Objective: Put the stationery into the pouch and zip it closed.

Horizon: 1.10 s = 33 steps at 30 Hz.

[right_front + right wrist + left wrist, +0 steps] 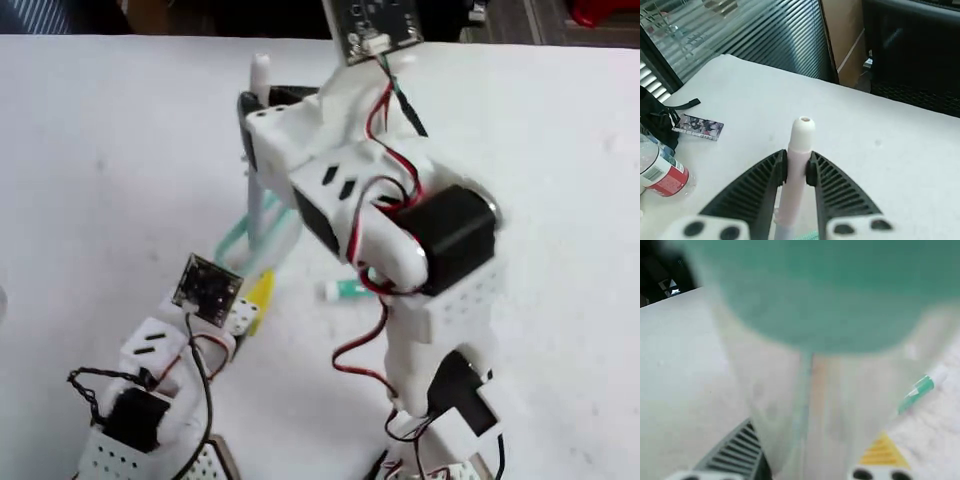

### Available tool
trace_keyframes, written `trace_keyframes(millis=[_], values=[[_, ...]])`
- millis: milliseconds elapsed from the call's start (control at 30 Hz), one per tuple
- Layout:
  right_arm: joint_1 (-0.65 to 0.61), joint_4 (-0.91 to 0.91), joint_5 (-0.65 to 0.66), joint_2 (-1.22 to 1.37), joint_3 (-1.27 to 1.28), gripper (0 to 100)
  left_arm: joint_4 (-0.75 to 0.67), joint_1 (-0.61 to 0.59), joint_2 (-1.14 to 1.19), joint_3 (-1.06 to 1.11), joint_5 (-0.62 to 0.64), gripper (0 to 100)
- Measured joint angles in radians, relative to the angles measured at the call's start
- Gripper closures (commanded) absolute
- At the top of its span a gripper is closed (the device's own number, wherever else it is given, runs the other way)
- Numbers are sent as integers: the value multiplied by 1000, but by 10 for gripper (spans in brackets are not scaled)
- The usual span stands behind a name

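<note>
Nearest my bases, my left gripper (256, 284) sits at the pouch (830, 300). I cannot tell whether it is clenched on the material or only placed against it. The pouch stands raised off the table (520, 150), translucent with a green band. Judgement: thin, soft and floppy, so the mouth will sag unless it is held. Best hold is on the green edge beside the zip, not the slack wall. At about 3 o'clock from the pouch, a green-and-white stick (345, 290) lies flat on the table, apart from the pouch and not yet packed. Judgement: light, rigid and round, so likely to roll; take it across the middle of its length. At 12 o'clock from the pouch, my right gripper (796, 162) is clamped on the white pen (801, 140). The pen is upright, its rounded end standing clear above the jaws. The barrel runs down toward the pouch, but its lower end is hidden, so I cannot say whether it is inside. Judgement: the barrel is smooth, stiff and light and may slip or pivot in the ribbed pads; keep it vertical and lower it slowly. Farther off, at 9 o'clock from the pen in the right wrist view, a bottle (660, 172) and a small card (700, 126) rest on the table.
</note>
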Motion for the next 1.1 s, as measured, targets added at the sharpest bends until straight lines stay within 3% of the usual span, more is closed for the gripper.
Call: trace_keyframes(millis=[233, 433, 633, 700, 833, 1100], values=[[-9, 0, 34, -97, 124, 982, 0, 0, 0, 0, 0, 823], [-81, 0, 176, -238, 387, 981, 0, 0, 0, 0, 0, 823], [-124, -35, 216, -342, 569, 976, 0, 0, 0, 2, 0, 824], [-127, -38, 218, -377, 575, 920, 0, 0, 0, 3, 0, 824], [-132, -41, 218, -428, 612, 718, 0, 0, 0, 3, 0, 824], [-132, -41, 218, -436, 649, 718, 0, 0, 0, 3, 0, 824]])
